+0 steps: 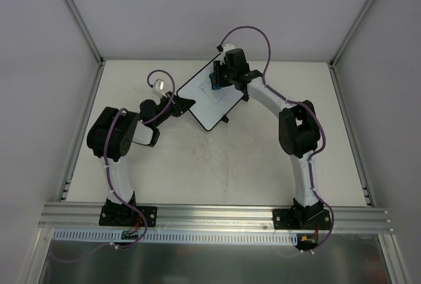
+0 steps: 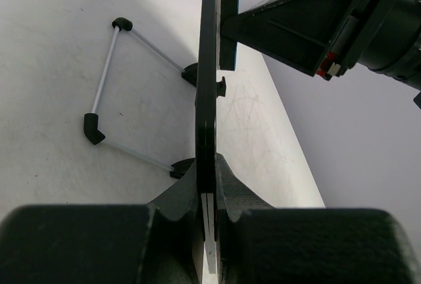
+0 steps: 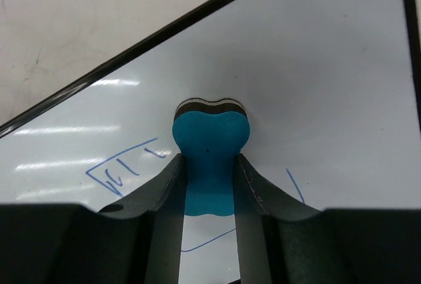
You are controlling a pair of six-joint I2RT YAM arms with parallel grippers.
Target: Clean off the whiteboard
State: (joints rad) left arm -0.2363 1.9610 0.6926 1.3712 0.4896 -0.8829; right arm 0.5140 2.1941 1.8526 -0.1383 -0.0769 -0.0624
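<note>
There's the left gripper (image 2: 209, 189) clamped on the whiteboard (image 1: 205, 105) edge, right gripper (image 3: 209, 173) pinching the blue eraser (image 3: 210, 136) against its marked face

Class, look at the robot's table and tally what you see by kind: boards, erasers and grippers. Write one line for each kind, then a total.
whiteboard: 1
blue eraser: 1
grippers: 2 (left gripper, right gripper)
total: 4
</note>
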